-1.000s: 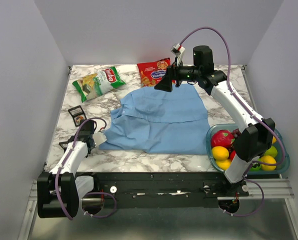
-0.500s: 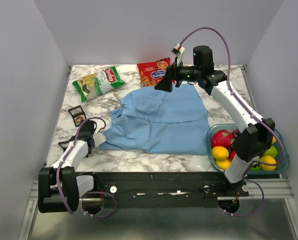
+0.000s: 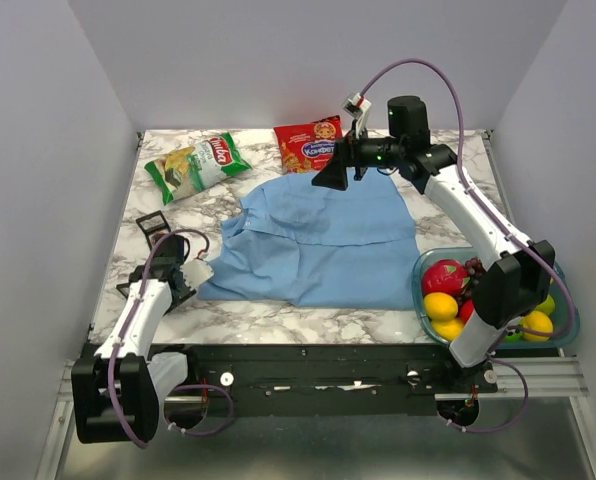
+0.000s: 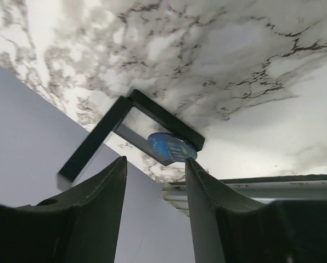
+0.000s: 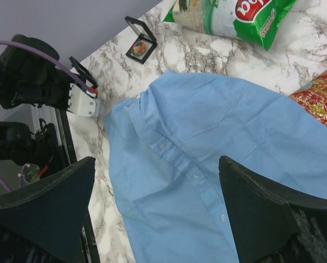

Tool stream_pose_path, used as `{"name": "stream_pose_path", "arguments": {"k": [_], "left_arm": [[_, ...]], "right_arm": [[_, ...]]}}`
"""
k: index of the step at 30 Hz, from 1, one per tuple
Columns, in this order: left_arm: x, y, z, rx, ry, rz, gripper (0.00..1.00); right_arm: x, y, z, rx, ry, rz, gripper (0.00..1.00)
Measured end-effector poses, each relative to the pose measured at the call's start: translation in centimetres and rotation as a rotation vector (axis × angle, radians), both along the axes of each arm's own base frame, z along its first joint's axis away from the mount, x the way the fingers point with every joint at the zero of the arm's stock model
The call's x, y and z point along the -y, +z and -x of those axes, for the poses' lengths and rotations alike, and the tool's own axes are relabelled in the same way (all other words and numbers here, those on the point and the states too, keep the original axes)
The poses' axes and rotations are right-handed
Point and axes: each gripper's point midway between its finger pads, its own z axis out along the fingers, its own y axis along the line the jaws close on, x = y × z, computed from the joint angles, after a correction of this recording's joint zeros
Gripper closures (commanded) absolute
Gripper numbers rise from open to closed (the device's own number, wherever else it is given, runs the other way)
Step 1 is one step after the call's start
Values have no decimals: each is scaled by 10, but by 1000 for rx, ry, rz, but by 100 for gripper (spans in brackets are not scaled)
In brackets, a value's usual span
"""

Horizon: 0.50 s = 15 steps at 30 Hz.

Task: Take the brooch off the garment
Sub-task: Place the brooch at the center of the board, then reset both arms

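The light blue cloth shirt (image 3: 318,235) lies flat in the middle of the white and grey marble table (image 3: 238,312). I can see no pin on the shirt in the top view or in the right wrist view.

The tiny round dark blue brooch (image 4: 172,147) is off to the left of the shirt, close to the table's edge. It rests on the corner of a small black square frame (image 4: 152,115). The pictures do not show if it lies flat or leans a bit.

The left gripper (image 4: 155,163) is just beside the shirt's left corner, right by the brooch. Its two black fingers are partly apart and nothing is between them. It is not touching the brooch.

The right gripper (image 3: 333,175) hangs over the far edge of the shirt. Its fingers are spread wide and it holds nothing.

So I think the big job is done: the brooch is off the shirt and put down. What is left looks small: the left arm can pull away from the frame, and both arms can go home.
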Motion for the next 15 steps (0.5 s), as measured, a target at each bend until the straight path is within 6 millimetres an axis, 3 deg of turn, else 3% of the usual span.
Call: {"name": "stream_pose_path", "arguments": {"k": [1, 2, 3, 10, 12, 15], "left_arm": [[3, 5, -3, 18, -3, 18, 43], [5, 9, -6, 34, -6, 32, 33], [7, 12, -7, 44, -10, 43, 4], [33, 17, -3, 5, -51, 194, 1], [49, 31, -12, 40, -90, 276, 1], [83, 69, -39, 144, -174, 435, 1]], "right_arm": [[1, -1, 2, -2, 1, 3, 0], [2, -1, 4, -2, 2, 6, 0], [3, -2, 5, -2, 3, 7, 0], [7, -5, 5, -14, -27, 22, 0], [13, -8, -2, -29, -94, 46, 1], [30, -8, -23, -48, -272, 106, 0]]}}
